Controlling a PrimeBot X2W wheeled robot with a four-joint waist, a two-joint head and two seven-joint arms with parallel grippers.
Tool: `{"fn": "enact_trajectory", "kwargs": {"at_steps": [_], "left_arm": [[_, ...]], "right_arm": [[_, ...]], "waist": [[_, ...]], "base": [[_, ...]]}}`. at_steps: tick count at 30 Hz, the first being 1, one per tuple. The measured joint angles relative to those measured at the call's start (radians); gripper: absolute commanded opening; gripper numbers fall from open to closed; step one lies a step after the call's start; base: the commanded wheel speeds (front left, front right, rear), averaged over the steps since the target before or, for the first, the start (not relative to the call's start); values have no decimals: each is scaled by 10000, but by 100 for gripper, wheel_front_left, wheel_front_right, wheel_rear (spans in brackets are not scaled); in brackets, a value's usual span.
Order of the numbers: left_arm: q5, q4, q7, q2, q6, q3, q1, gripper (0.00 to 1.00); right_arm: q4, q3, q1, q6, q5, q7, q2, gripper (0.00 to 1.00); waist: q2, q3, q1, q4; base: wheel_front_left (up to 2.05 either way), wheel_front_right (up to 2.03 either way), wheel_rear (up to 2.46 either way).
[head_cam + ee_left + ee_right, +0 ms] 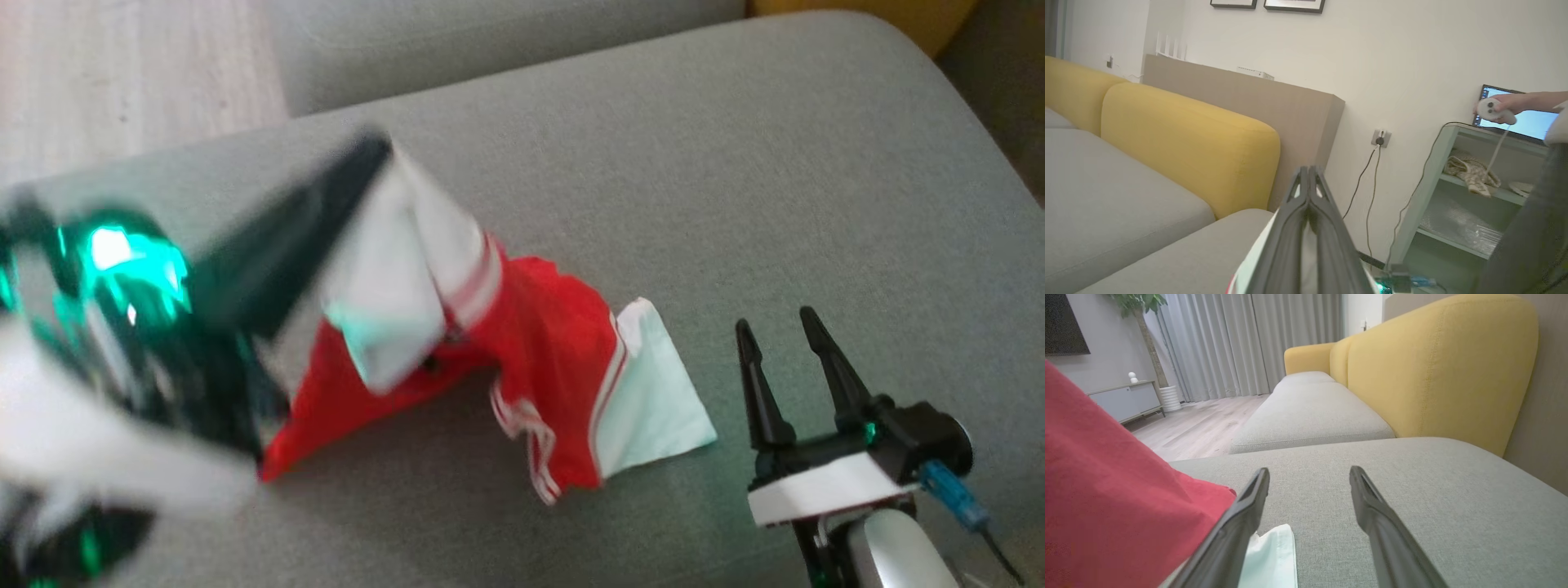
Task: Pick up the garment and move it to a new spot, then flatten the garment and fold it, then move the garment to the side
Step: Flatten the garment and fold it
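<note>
The garment (539,359) is red with white sleeves and striped trim. One white part is lifted off the grey cushion (735,180); the rest trails down to a white corner (653,392) lying on the cushion. My left gripper (371,155), blurred, is shut on the garment's raised white edge. In the left wrist view the left gripper (1308,173) has its fingers pressed together with white cloth (1257,261) beneath them. My right gripper (780,327) stands open just right of the garment, nothing between its fingers; in its own view the right gripper (1309,477) has red cloth (1106,498) at its left.
Yellow backrests (1437,363) border the grey sofa. Wooden floor (122,73) lies past the cushion's far left edge. A person's hand (1511,104) holds a white controller near a shelf unit (1457,196) with a screen.
</note>
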Motion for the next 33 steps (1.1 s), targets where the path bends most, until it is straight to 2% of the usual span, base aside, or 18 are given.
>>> {"fn": "enact_trajectory", "kwargs": {"at_steps": [2, 6, 9, 12, 16, 22, 23, 24, 25, 26, 27, 33], "left_arm": [[79, 815, 347, -203, 52, -56, -964, 0], [431, 2830, 968, -1009, 159, -604, -3006, 0], [1220, 4621, 1279, -1553, 27, -1197, -4467, 0], [2224, 6575, 1085, -2025, -132, -1542, -5598, 0], [3524, 8832, 111, -2405, -506, -1810, -6602, 0], [4924, 11451, -2403, -3016, -642, -1768, -7641, 0], [5033, 11818, -2656, -3118, -698, -1797, -7706, 4], [5114, 12145, -2842, -3214, -725, -1856, -7716, 22], [5172, 12470, -3024, -3308, -805, -1935, -7705, 44], [5172, 12470, -3024, -3308, -805, -1935, -7705, 89], [5191, 12771, -3152, -3404, -882, -1975, -7689, 100], [5160, 13724, -3894, -3609, -1156, -1983, -7610, 100]], "right_arm": [[-21, 61, -197, 0, 94, 0, 0, 100], [-130, 190, -689, 0, 309, 0, 0, 100], [-176, 383, -938, 0, 424, 0, 0, 100], [-242, 497, -1159, 0, 598, -2, 0, 100], [-311, 700, -1459, 0, 773, -2, 0, 100], [-355, 777, -1569, 0, 915, -2, 0, 100], [-353, 777, -1569, 0, 915, -2, 0, 100], [-351, 777, -1569, 0, 917, -2, 0, 100], [-349, 777, -1569, 0, 918, 0, 0, 100], [-349, 777, -1569, 0, 918, 0, 0, 100], [-349, 773, -1568, 0, 922, -2, 0, 100], [-347, 717, -1565, 0, 909, 0, 0, 100]], "waist": [[0, 201, 1, -119], [0, 718, 2, -395], [0, 1173, 3, -626], [0, 1616, 3, -899], [0, 2113, 4, -1341], [0, 2592, 3, -1939], [0, 2629, 3, -2004], [-1, 2649, 2, -2050], [-1, 2649, 3, -2080], [-1, 2649, 3, -2080], [-1, 2630, 3, -2083], [0, 2469, 0, -1879]], "base": [[0, 0, 0], [0, 0, 0], [0, 0, 0], [0, 0, 0], [0, 0, 0], [0, 0, 0], [0, 0, 0], [0, 0, 0], [0, 0, 0], [0, 0, 0], [0, 0, 0], [0, 0, 0]]}}
